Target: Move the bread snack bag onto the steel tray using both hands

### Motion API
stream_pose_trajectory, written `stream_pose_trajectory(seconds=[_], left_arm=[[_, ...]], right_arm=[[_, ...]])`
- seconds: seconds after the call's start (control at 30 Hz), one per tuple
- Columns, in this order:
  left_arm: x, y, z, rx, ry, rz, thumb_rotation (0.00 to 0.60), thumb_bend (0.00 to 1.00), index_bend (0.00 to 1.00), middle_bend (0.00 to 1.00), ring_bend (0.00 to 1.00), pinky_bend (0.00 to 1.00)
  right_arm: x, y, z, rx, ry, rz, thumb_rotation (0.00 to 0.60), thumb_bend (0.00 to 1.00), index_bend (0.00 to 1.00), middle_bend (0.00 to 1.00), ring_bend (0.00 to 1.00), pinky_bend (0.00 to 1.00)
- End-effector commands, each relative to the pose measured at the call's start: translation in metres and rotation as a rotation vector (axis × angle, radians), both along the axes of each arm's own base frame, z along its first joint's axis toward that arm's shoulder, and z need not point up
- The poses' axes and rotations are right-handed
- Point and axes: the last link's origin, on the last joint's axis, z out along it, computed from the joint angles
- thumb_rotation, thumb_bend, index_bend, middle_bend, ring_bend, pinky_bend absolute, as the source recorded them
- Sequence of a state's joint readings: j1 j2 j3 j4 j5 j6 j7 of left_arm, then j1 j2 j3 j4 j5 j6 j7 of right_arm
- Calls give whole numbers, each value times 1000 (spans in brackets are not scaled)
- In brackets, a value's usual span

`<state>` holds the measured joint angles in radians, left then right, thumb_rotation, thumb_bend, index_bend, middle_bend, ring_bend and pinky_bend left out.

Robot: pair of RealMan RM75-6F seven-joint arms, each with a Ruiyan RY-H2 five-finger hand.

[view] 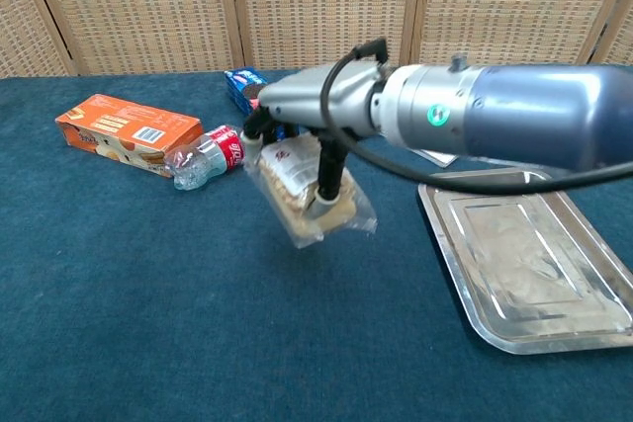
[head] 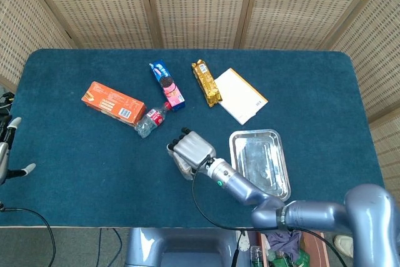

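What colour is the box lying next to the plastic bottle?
Orange, the box beside the bottle; clearest in the chest view.

Right hand (view: 315, 116) grips bread snack bag (view: 307, 190), seemingly lifted.

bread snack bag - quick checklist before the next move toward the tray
1. Right hand holds the bread snack bag: ok, pinched between thumb and fingers.
2. Bag is off the table: ok in the chest view.
3. Steel tray has nothing in it: ok.
4. Path from bag to tray is free of things: ok, only blue cloth between them.
5. Left hand is helping: not ok, it hovers by the left table edge.
6. Grip is firm: cannot tell, the bag hangs tilted.
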<state>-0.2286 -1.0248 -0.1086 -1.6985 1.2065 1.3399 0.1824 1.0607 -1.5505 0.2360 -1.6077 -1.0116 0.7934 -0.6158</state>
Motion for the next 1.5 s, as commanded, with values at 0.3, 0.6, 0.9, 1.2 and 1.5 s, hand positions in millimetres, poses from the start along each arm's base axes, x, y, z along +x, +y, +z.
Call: stream_pose_trajectory(seconds=[0.3,0.6,0.9,1.2,1.5], left_arm=[[5,0,-4,-16,0,-21,600,0,0,0,0,0],[10,1,-9,-28,4,-39,600,0,0,0,0,0],[14,1,-12,-37,5,-44,600,0,0,0,0,0],[19,-15,-8,-16,-63,-61,600,0,0,0,0,0],[20,-36,-10,0,-93,-90,600,0,0,0,0,0]], right_arm=[[-103,2,68,-77,233,-50,600,146,469,594,516,182],[-146,15,60,-28,288,-47,600,10,156,125,121,84],[-142,18,75,-70,255,-146,600,0,0,0,0,0],[-169,83,156,-296,4,-198,600,0,0,0,0,0],[-242,134,174,-474,-160,-259,600,0,0,0,0,0]])
